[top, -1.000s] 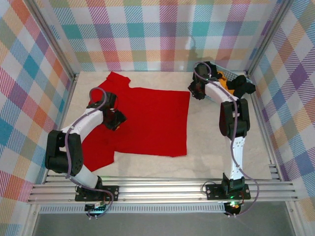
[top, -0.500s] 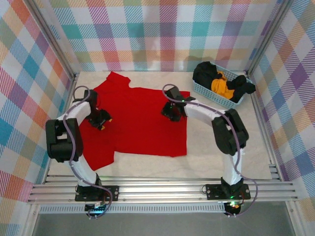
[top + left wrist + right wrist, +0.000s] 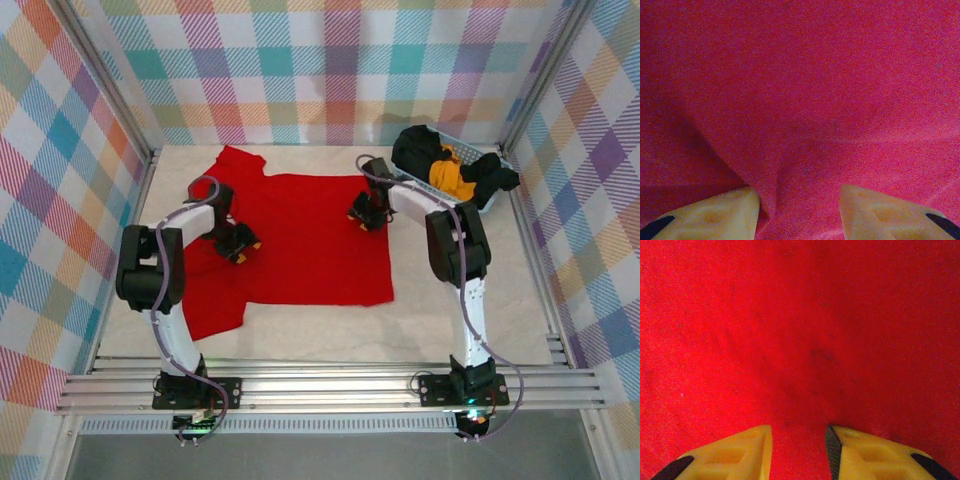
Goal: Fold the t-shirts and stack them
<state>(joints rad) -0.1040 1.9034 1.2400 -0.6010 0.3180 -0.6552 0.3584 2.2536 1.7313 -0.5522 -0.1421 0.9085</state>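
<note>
Overhead and wrist views, both arms working over the table [image 3: 470, 290].

The red t-shirt [image 3: 300, 240] is lying spread flat at the middle of the table. One sleeve is pointing toward 11 o'clock and the other toward 7 o'clock. Its straight hem is running along the 3 o'clock side.

The left gripper [image 3: 240, 245] is resting on the shirt at about 9 o'clock from the cloth's centre. In the left wrist view its yellow fingers [image 3: 715, 217] are standing partly apart. A soft crease of red cloth [image 3: 800, 100] is running down into the gap. Whether that cloth is being pinched cannot be told.

The right gripper [image 3: 365, 215] is pressing on the shirt near its 2 o'clock corner. In the right wrist view its fingers [image 3: 730, 455] are sitting closer together, with smooth red cloth [image 3: 800, 330] showing between them. A grip cannot be confirmed here either.

The light blue basket [image 3: 412, 183] is standing at 1 o'clock on the table, just beside the right gripper. It is holding a black t-shirt [image 3: 420, 150] and an orange-yellow t-shirt [image 3: 450, 175], both crumpled.
</note>
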